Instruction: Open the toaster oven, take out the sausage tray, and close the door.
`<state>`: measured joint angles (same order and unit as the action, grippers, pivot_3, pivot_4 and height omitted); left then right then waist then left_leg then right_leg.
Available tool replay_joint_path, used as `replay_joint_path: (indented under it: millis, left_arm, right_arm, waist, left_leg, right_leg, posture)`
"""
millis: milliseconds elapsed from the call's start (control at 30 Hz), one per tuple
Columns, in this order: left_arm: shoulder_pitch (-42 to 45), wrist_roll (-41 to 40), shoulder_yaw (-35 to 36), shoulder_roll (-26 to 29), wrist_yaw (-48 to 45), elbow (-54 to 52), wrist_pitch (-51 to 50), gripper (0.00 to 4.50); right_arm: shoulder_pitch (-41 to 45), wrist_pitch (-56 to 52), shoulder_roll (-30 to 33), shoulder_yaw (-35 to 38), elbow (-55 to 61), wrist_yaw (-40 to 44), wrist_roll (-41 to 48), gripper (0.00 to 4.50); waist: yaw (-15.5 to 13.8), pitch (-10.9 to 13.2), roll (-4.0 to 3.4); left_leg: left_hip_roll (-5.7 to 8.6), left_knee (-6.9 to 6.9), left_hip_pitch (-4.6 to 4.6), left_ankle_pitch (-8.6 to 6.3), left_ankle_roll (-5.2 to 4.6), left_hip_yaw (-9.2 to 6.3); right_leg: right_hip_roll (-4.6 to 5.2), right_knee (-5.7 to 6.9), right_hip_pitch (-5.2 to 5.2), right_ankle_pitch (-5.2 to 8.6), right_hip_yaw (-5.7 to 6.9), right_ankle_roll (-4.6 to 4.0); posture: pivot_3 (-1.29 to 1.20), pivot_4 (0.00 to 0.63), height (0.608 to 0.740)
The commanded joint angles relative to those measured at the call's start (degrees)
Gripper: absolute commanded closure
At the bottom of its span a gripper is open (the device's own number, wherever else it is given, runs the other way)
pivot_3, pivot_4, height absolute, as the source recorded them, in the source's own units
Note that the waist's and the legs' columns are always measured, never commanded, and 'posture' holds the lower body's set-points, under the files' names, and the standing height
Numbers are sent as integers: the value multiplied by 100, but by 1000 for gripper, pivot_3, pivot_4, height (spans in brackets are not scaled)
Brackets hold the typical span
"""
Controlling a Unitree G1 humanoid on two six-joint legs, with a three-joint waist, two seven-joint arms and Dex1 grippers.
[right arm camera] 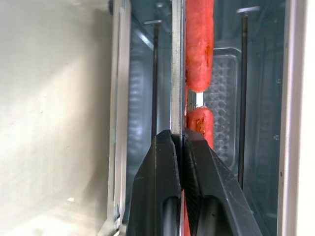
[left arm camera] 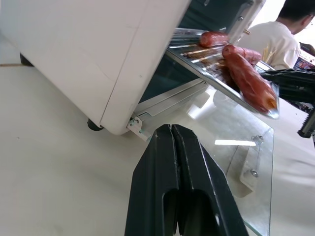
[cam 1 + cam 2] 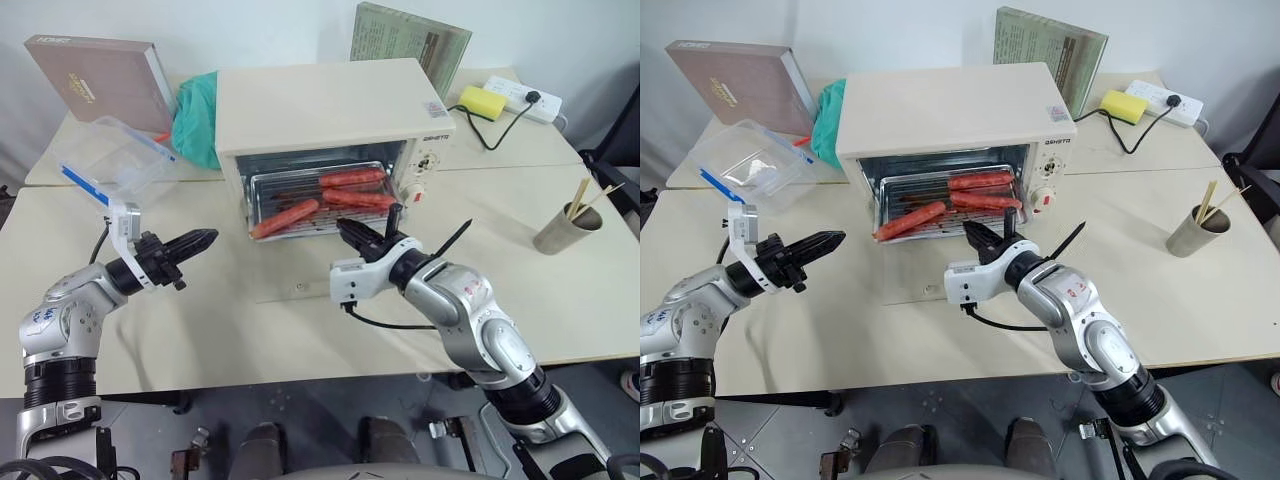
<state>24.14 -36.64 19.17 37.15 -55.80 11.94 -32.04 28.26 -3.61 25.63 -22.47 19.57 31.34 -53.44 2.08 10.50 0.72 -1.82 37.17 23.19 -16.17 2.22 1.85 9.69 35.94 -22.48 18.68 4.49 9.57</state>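
- Toaster oven [image 3: 330,105], far centre of the table: opening step complete.
- Door [image 3: 300,280]: folded down flat on the table before the oven; closing outstanding.
- Sausage tray [image 3: 320,200]: partly drawn out of the cavity, sausages aboard; removal unfinished.
- Right gripper [image 3: 350,232]: pinched narrow on the tray's near rim.
- Left gripper [image 3: 203,240]: closed, empty, well left of the door.

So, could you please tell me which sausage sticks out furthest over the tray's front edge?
The sausage lying aslant at the tray's front left; the other two lie further back.
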Motion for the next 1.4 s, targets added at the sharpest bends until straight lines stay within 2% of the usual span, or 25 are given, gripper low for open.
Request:
replay_joint_path:
  millis: [33, 667, 1400]
  left_arm:
    - [78, -39, 46, 0, 80, -178, 54, 4500]
    - [30, -57, 99, 2, 4, -51, 141, 4500]
    - [73, -41, 60, -13, 26, -26, 136, 4500]
  right_arm:
    - [210, 127, -88, 169, 122, -462, -169, 4474]
    - [-274, 533, 133, 488, 872, -186, 257, 4474]
    - [-485, 835, 286, 768, 1142, -242, 581, 4474]
  waist:
    - [-10, 0, 0]
    - [-38, 0, 0]
    - [-44, 0, 0]
  left_leg:
    - [0, 0, 0, 0, 0, 0]
    - [0, -2, 0, 0, 0, 1]
    - [0, -2, 0, 0, 0, 1]
  right_leg:
    - [0, 0, 0, 0, 0, 0]
    - [0, -1, -1, 0, -1, 0]
    - [0, -1, -1, 0, -1, 0]
  posture:
    - [0, 150, 740]
    - [0, 150, 740]
    - [0, 150, 740]
